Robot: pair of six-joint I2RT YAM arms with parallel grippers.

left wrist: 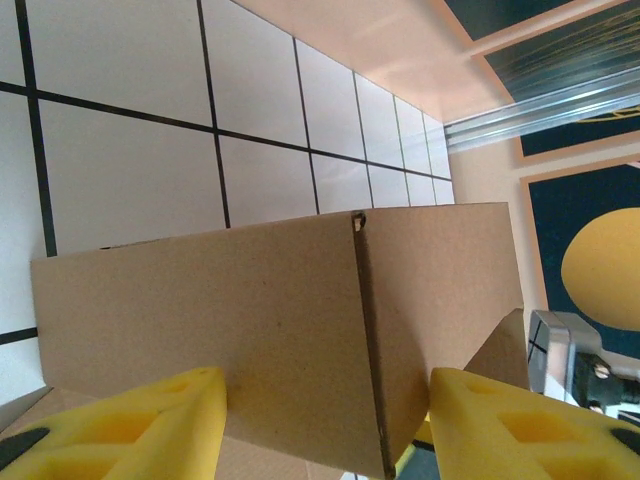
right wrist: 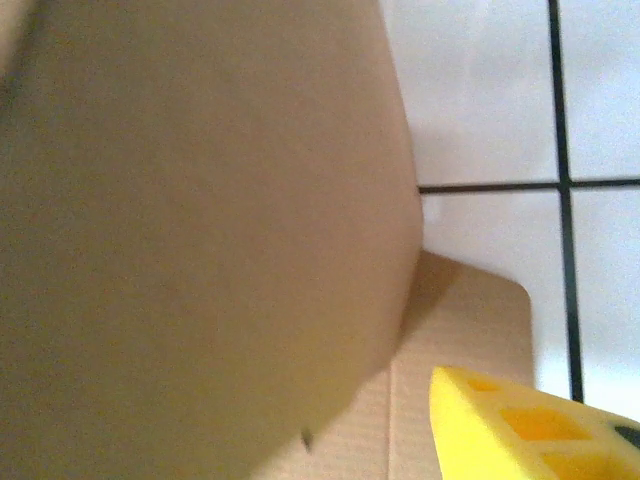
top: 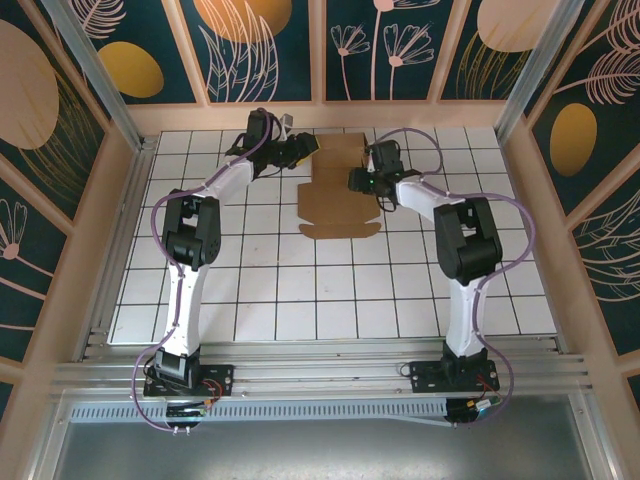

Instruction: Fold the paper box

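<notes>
A creased panel of the paper box (left wrist: pixel 290 330) stands upright just behind the spread yellow fingers (left wrist: pixel 150 420).

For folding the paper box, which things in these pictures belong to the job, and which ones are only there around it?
Belong to the job: paper box, left gripper, right gripper.
Only surroundings: tiled table, patterned walls, metal rail.
</notes>
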